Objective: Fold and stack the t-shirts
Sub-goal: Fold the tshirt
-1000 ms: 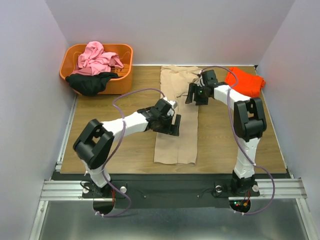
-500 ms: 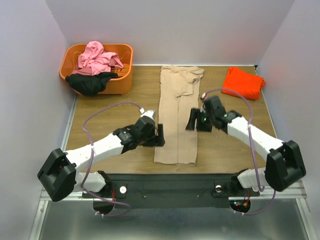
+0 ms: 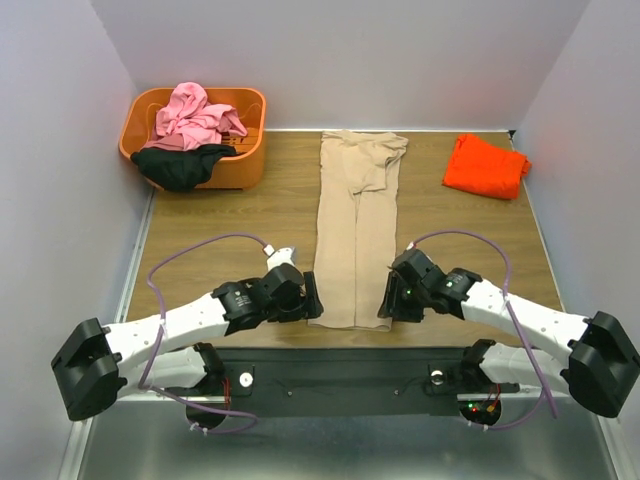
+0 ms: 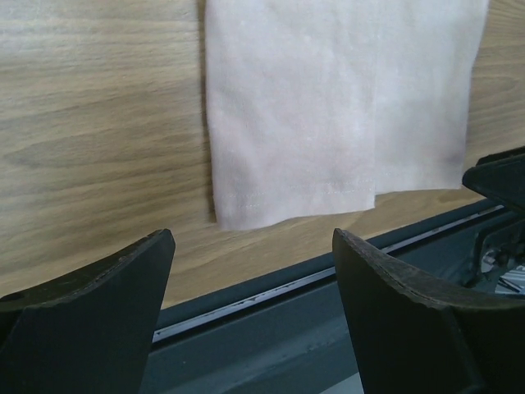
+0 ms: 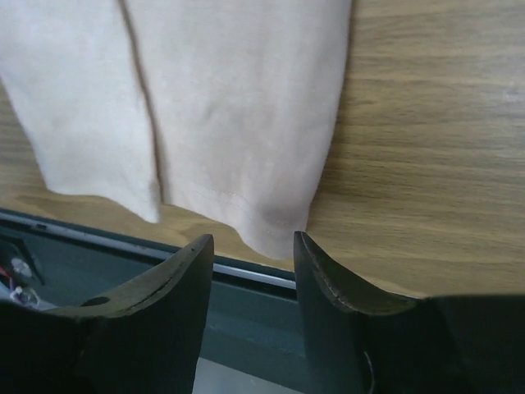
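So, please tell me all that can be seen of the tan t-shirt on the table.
The tan t-shirt is soft plain cloth, folded lengthwise into a long narrow strip, layers overlapping. It lies flat on the wooden table, hem at the near edge, far end slightly rumpled. The left end effector and right end effector flank its near corners, open, gripping nothing.

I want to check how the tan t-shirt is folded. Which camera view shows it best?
The top external view: the whole tan t-shirt lies there as a long narrow strip. The two wrist views show only its near hem, close up.
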Controlling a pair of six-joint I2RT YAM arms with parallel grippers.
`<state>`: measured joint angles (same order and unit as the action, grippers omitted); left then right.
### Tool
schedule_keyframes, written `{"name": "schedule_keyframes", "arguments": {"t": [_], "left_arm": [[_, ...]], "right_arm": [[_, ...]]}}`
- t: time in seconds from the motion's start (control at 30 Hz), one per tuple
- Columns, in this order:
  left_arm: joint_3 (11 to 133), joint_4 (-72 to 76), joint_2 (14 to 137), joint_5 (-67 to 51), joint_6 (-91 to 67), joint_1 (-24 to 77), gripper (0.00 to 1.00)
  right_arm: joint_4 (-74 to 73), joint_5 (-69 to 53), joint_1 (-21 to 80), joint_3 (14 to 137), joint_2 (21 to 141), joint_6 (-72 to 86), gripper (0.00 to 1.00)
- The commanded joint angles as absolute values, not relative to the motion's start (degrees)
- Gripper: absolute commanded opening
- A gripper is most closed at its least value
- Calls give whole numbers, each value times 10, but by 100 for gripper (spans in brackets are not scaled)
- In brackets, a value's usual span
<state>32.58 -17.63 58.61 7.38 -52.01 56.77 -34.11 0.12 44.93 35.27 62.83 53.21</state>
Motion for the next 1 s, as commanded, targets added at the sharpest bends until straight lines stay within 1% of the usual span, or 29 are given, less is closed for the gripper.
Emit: {"name": "schedule_keyframes", "arguments": {"t": [0.0, 0.2, 0.57, 0.77, 0.83, 0.97], "left_arm": [[316, -189, 598, 97, -539, 576, 88], [324, -198, 615, 100, -529, 580, 88], [322, -180, 640, 97, -512, 580, 88], [328, -175, 671, 97, -510, 580, 88], [330, -178, 677, 104, -510, 580, 87], [337, -189, 684, 117, -510, 580, 85]], "right_arm": [[-345, 53, 468, 349, 633, 586, 48], [-346, 70, 481, 325, 628, 615, 43], [-348, 94, 485, 324, 656, 617, 42], [-331, 88, 485, 321, 682, 613, 41], [-326, 87, 487, 320, 689, 611, 39], [-317, 84, 487, 321, 701, 605, 30]]}}
